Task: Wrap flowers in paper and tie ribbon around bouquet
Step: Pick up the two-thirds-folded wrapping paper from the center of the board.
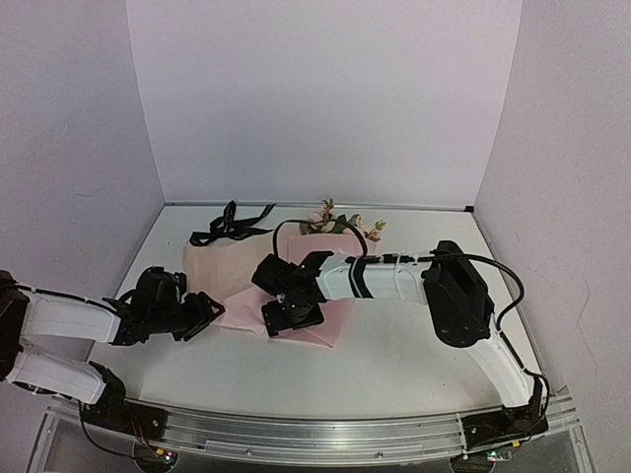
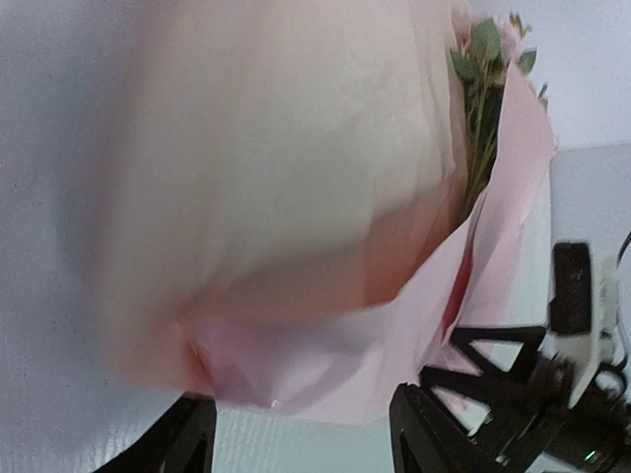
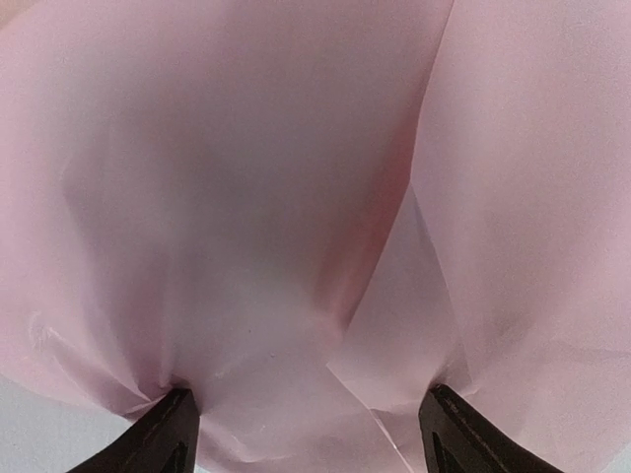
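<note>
White table [image 1: 394, 365], crinkled pink paper [image 1: 209, 266] lying across it, black ribbon [image 1: 229, 227] just beyond the paper.

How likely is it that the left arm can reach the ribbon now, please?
Probably yes: the ribbon lies beyond the paper, on the side of the left arm, with the right arm further right.

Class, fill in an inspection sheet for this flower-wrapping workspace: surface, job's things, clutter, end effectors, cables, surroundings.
Surface: pale table, metal rail along its near edge.
Job's things: pink paper folded around the flowers, blossoms at the far end; black ribbon lying loose by the paper's far left corner, not yet tied.
Clutter: nothing seen.
End effectors: left end effector open at the paper's edge; right end effector open on the paper.
Cables: black cable looping beside the right arm.
Surroundings: plain pale walls on three sides.
</note>
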